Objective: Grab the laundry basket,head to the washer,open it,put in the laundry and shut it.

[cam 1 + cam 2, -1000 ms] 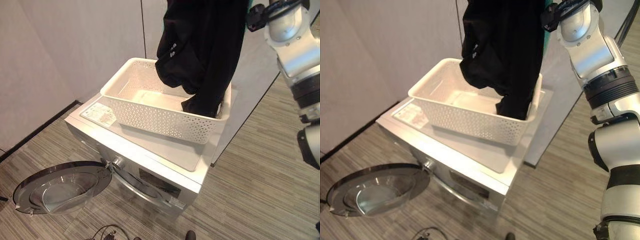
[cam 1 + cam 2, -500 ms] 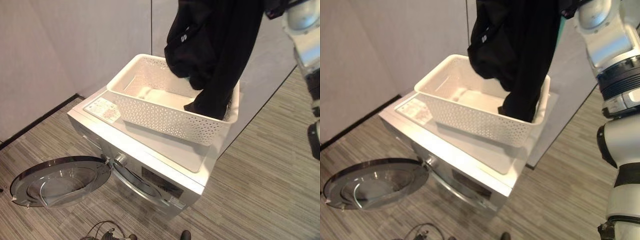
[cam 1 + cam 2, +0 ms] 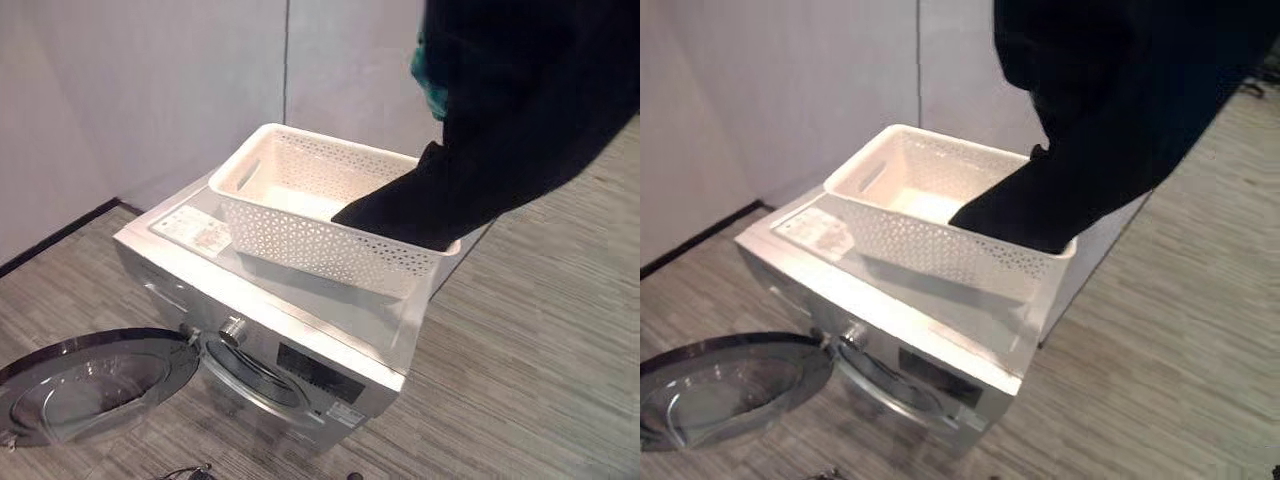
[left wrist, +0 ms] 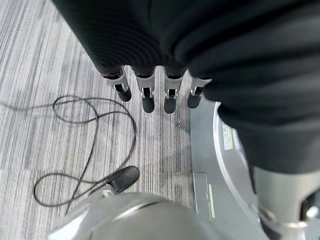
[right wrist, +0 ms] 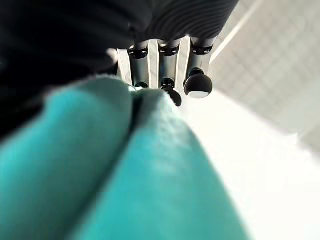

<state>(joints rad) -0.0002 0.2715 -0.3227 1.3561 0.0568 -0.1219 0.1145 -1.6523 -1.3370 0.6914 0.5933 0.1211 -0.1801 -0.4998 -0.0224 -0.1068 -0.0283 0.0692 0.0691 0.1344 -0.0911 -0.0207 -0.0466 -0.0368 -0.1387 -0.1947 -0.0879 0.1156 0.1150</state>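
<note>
A white perforated laundry basket (image 3: 320, 240) stands on top of the silver washer (image 3: 300, 310). The washer's round door (image 3: 90, 385) hangs open at the lower left. A large black garment (image 3: 520, 130) hangs high at the right, and its lower end still trails into the basket's near right corner. A teal cloth (image 3: 432, 75) shows beside it. In the right wrist view my right hand (image 5: 165, 60) has its fingers curled on the teal cloth (image 5: 150, 175) and the black cloth. My left hand (image 4: 147, 92) hangs with straight fingers over the floor beside the washer, holding nothing.
Grey wall panels (image 3: 150, 90) stand close behind the washer. Striped grey floor (image 3: 540, 350) lies open to the washer's right and in front. The open door takes up the floor at the washer's front left.
The camera has shifted. The black garment has swung up and to the right, nearer the camera, and less of it lies in the basket. The basket and the door have not moved.
</note>
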